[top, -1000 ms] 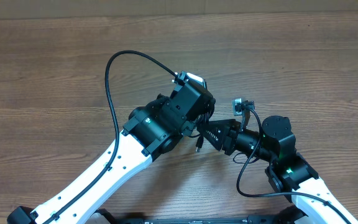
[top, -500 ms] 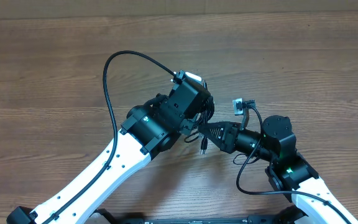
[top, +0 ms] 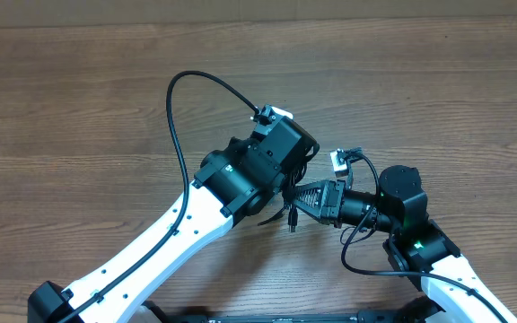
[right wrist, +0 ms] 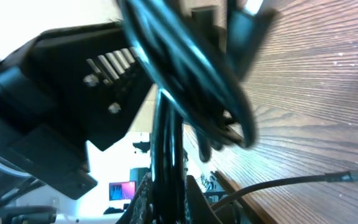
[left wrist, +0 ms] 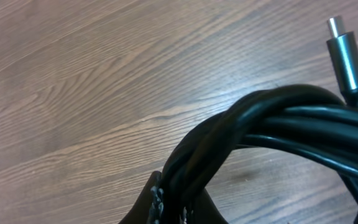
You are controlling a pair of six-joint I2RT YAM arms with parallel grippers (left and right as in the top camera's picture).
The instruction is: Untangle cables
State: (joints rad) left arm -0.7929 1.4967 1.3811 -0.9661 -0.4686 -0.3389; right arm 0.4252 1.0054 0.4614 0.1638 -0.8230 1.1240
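Observation:
The cables are black cords wound in one bundle [left wrist: 272, 121], held off the table between my two grippers. In the overhead view only a loop and a hanging plug end [top: 289, 216] show below the left wrist. My left gripper [left wrist: 180, 208] is shut on the cables near the bundle's lower left; a silver-tipped plug [left wrist: 345, 53] sticks up at the right. My right gripper [right wrist: 166, 199] is shut on cords of the same bundle [right wrist: 185, 81], with the left arm's black body close above it. In the overhead view the right gripper [top: 296, 196] meets the left wrist [top: 272, 161] at mid table.
The wooden table [top: 79, 108] spreads all round. The left arm's thick black wire [top: 187, 85] arcs up behind its wrist. The right arm's wire [top: 357, 251] loops beside its base. A wire also runs across the lower right of the right wrist view [right wrist: 303, 180].
The left arm has swung a little to the right and its wire arc shifted right. The right gripper has moved slightly left and down. Both now hold the bundle.

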